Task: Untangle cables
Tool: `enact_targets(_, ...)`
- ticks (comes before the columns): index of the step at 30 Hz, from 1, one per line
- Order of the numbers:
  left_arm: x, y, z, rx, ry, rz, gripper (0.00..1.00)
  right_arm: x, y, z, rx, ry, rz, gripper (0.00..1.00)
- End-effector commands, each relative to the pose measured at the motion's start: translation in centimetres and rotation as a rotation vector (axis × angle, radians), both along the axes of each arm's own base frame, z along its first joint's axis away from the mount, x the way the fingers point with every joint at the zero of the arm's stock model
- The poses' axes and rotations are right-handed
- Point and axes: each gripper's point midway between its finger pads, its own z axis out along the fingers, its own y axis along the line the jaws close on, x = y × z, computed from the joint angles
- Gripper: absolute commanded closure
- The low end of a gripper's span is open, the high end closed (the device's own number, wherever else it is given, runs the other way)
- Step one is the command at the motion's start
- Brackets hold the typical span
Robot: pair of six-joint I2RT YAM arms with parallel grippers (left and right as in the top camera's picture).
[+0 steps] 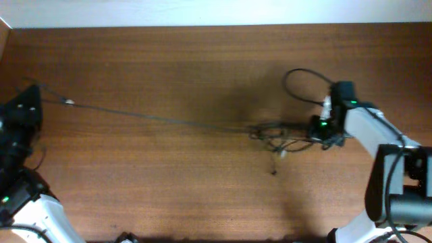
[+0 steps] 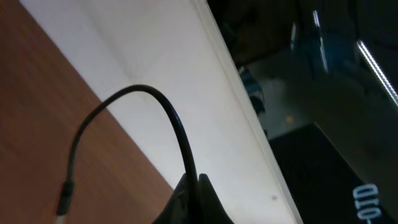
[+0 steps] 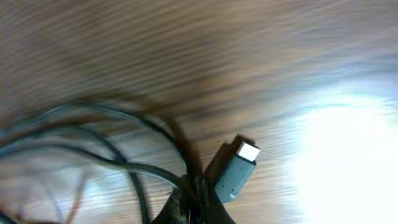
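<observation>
Between left claw [image 2: 194,183] and right claw [image 3: 196,196], holds thin black plug-ended cables [image 1: 169,120] in a line over brown wooden table [image 1: 202,196], bunched into a loose knot [image 1: 270,131] beside right claw. Pinches one cord in left claw's pressed-together tips; grips tangled strands in right claw, beside a grey metal-tipped plug [image 3: 236,169].

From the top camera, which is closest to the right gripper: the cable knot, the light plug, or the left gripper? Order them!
1. cable knot, beside the right gripper.
2. light plug, far left.
3. left gripper, farthest left, pinching the stretched cable.
</observation>
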Motion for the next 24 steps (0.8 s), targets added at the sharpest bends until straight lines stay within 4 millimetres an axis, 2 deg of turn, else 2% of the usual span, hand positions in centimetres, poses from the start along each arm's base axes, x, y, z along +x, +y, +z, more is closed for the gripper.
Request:
enact_targets(1, -1.0, 6.7, 1.0, 0.067, 0.004, 0.271, 1.00, -1.6, -9.7, 0.2, -0.209, 0.052, -0.236, 0.96)
enact_targets(7, -0.3, 8.0, -1.0, 0.028, 0.043, 0.281, 1.00, -4.5, -15.6, 0.5, -0.159, 0.070, -0.511, 0.96)
enact_targets(11, -0.4, 8.9, -1.3, 0.044, 0.056, 0.324, 1.00, -5.4, -17.0, 0.4, -0.081, 0.052, -0.593, 0.96)
enact_targets(14, -0.5, 9.2, -1.3, 0.090, 0.065, 0.337, 1.00, -5.6, -17.3, 0.4, -0.066, 0.047, -0.609, 0.93)
enact_targets(16, -0.8, 9.9, -1.4, 0.098, 0.071, 0.378, 1.00, -5.7, -17.5, 0.4, -0.075, 0.046, -0.613, 0.84)
enact_targets(19, -1.9, 11.7, -1.5, 0.102, 0.084, 0.474, 1.00, -6.6, -18.6, 0.4, -0.134, 0.072, -0.644, 0.79)
enact_targets(20, -2.3, 12.2, -1.5, 0.104, 0.086, 0.500, 1.00, -7.3, -19.2, 0.4, -0.155, 0.087, -0.685, 0.69)
enact_targets(21, -2.6, 12.7, -1.5, 0.104, 0.089, 0.520, 1.00, -7.8, -19.8, 0.5, -0.163, 0.092, -0.709, 0.53)
enact_targets(24, -2.4, 12.5, -1.5, 0.164, 0.104, 0.512, 1.00, -8.7, -20.7, 0.4, -0.143, 0.094, -0.754, 0.36)
